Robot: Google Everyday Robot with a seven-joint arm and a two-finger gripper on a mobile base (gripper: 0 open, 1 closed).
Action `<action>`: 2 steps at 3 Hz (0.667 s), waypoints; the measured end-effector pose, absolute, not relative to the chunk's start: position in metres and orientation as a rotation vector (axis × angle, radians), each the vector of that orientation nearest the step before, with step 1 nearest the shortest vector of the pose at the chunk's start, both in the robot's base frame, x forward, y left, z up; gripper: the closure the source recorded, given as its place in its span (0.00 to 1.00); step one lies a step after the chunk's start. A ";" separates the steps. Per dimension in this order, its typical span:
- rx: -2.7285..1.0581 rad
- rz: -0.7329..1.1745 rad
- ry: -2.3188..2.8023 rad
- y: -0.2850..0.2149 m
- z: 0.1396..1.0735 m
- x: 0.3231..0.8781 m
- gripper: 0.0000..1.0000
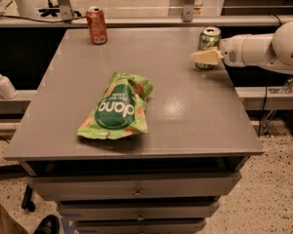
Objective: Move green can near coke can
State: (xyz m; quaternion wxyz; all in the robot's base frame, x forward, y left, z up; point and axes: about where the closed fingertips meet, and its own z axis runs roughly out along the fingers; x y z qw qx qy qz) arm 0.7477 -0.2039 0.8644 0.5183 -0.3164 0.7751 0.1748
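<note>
The green can (209, 39) stands upright at the table's far right edge. My gripper (205, 57) reaches in from the right on a white arm (263, 48) and sits against the near side of the green can, covering its lower part. The coke can (96, 25) stands upright at the far left of the table top, well apart from the green can.
A flat green "dang" snack bag (118, 106) lies in the middle of the grey table (195, 121). A metal rail runs behind the table's far edge. A white pump bottle (3, 83) stands on a ledge to the left. Drawers sit below the table front.
</note>
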 end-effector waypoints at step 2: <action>-0.783 0.494 1.851 -0.161 0.878 0.750 0.87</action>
